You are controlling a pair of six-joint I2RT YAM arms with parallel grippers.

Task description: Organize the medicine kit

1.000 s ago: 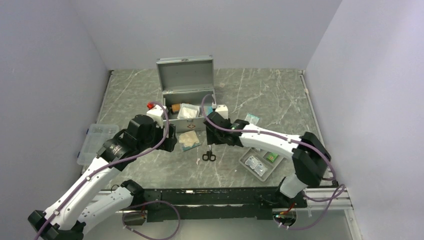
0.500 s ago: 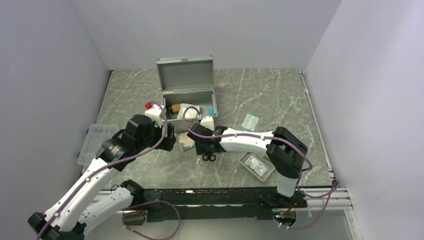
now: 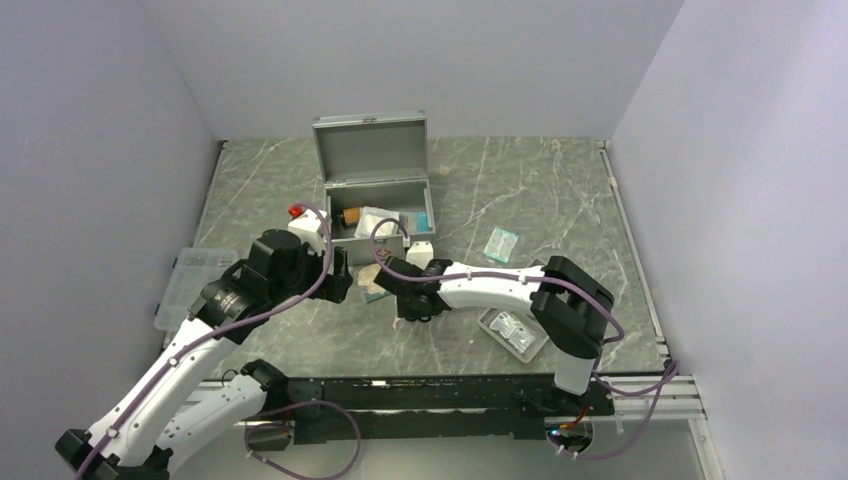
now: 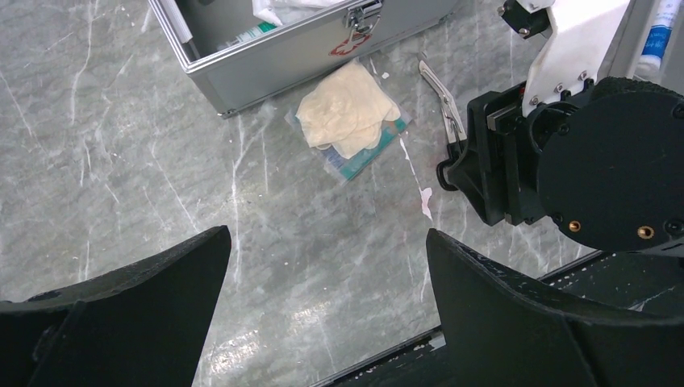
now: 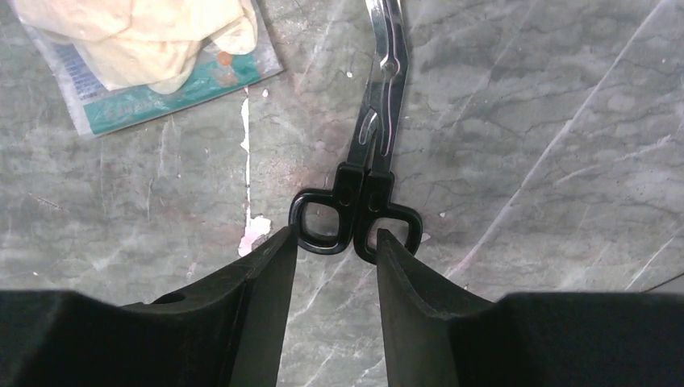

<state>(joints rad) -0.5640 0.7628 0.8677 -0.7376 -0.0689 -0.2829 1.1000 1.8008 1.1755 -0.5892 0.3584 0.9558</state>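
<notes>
Medicine kit (image 3: 370, 150) sits mid-table toward the far side, lid up, contents showing. My first worry is right there. The right arm's forearm and cable run close along the kit's front wall, so a careless lift could shove the case or snag the latch.

Left gripper (image 4: 328, 238) hangs above bare table near the kit's front corner with its jaws spread wide and nothing between them. If I swing it in while the right is working, the two wrists could meet, because they're close already.

Right gripper (image 5: 329, 242) is down at the scissors (image 5: 373, 153), jaws part-way apart and straddling one black handle loop and the inner side of the other. I can't tell whether they're actually biting. Holding by the handles is risky: the blades could swing down or splay, or the pair could slip out on the way up. The glove packet (image 5: 153, 56) lies just beside the blades and could get dragged along.

Orientation: the kit's long axis runs left to right across the table. Its mouth faces up, the lid stands at the far edge and the latch side faces my arms. The scissors' blades point away from the gripper, roughly toward the kit.
</notes>
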